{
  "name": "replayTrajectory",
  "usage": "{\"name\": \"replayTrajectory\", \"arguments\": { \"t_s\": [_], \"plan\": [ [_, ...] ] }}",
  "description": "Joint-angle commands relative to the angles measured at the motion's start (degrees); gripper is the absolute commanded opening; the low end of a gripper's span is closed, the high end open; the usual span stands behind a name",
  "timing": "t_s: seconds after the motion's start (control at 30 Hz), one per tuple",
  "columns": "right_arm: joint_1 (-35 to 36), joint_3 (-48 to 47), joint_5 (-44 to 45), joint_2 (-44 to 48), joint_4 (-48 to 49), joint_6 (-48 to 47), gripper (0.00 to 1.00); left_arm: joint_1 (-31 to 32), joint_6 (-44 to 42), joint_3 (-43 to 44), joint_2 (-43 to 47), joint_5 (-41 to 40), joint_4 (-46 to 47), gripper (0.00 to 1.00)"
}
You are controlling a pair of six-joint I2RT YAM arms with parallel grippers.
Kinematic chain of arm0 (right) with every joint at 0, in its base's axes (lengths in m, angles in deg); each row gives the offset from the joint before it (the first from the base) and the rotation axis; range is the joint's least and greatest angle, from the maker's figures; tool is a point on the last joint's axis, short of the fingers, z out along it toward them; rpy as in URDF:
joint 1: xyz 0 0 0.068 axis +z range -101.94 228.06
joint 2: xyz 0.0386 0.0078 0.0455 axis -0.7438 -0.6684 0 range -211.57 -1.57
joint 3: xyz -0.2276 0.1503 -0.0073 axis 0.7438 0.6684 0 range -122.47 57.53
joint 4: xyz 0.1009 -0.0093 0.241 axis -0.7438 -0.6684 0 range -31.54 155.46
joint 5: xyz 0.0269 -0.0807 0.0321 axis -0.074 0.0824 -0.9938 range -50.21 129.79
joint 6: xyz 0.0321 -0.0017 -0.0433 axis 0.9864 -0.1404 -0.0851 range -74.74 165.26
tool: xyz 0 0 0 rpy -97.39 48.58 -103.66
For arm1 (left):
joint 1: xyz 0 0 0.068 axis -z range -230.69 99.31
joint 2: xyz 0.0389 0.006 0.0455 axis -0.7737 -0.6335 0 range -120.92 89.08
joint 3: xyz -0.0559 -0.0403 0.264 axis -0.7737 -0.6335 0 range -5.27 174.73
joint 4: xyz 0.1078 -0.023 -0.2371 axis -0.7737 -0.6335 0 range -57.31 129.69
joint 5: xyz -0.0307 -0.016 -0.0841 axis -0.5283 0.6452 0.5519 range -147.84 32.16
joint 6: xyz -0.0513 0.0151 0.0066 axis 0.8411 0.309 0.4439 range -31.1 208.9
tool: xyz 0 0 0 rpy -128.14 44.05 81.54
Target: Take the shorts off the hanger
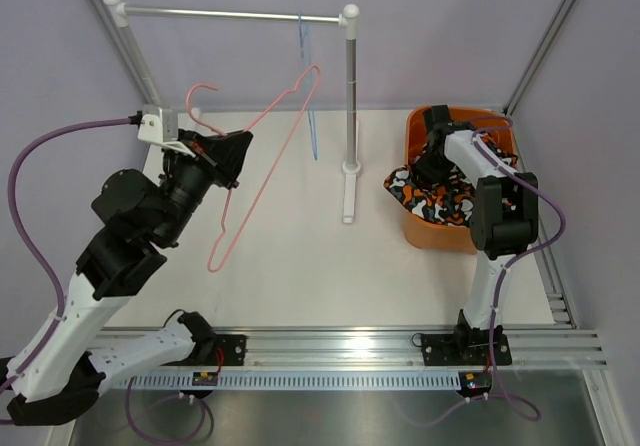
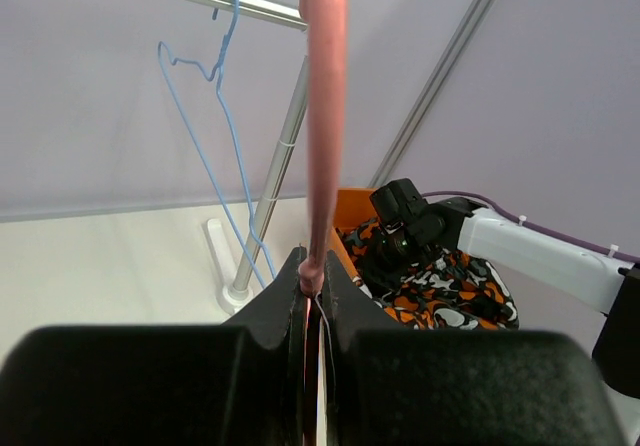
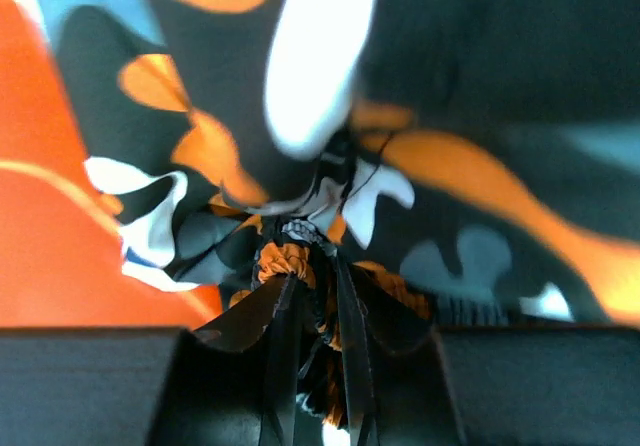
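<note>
One pair of shorts [image 1: 440, 198] fills your orange bin [image 1: 440, 238].
Right gripper [image 3: 315, 256] pinches them; left gripper [image 2: 312, 276] clamps the pink hanger [image 2: 325, 116].

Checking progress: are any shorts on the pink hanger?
No, the pink hanger in the left gripper is bare, and the patterned shorts lie in the orange bin.

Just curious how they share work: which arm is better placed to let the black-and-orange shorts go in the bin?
Right. The right gripper is shut on the shorts in the orange bin; the left gripper is holding the pink hanger.
</note>
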Motion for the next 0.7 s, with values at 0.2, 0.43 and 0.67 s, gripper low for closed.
{"name": "replayTrajectory", "arguments": {
  "t_s": [0.2, 0.43, 0.67],
  "plan": [
    [-0.5, 3.3, 0.5, 4.2, 0.2, -1.1, 0.35, 0.0, -3.2, 9.2, -4.8, -14.1, -10.6, 0.00],
    [0.1, 7.2, -0.7, 17.4, 6.1, -6.1, 0.61, -4.7, -4.7, 18.1, -15.3, -12.6, -18.3, 0.00],
    [0.1, 3.8, -1.8, 24.4, 5.3, -11.2, 0.84, -11.3, -4.4, 23.8, -22.3, -6.9, -21.4, 0.00]
  ]
}}
